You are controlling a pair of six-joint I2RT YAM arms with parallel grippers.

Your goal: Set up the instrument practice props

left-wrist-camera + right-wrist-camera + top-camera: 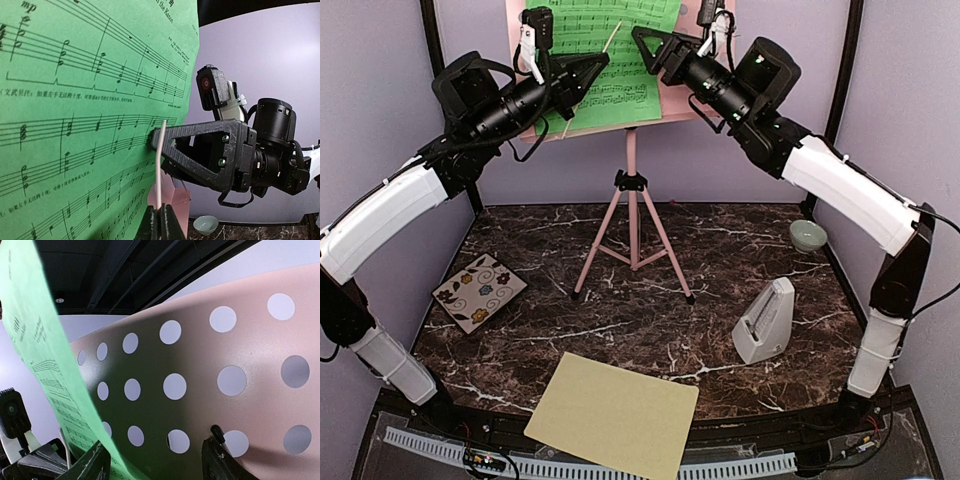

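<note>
The pink perforated-desk tripod music stand (pixel 632 215) stands at the back centre. The green music sheet (pixel 610 60) lies on its desk, its right edge curling off. My left gripper (pixel 600 65) is shut on a thin cream stick (pixel 611 40) in front of the sheet; the left wrist view shows the jaws (pixel 161 220) clamped on that stick (pixel 160 165). My right gripper (pixel 642 42) is open at the sheet's right edge. In its wrist view (pixel 155 465) the sheet (pixel 45 365) passes by the left finger, the desk (pixel 200 370) behind. The pale yellow sheet (pixel 615 415) lies flat at the front. The grey metronome (pixel 765 322) stands right.
A floral square tile (pixel 478 292) lies at the left. A small pale green bowl (pixel 807 236) sits at the back right and also shows in the left wrist view (pixel 206 224). The tripod legs spread over the marble table (pixel 720 250). Purple walls enclose the sides.
</note>
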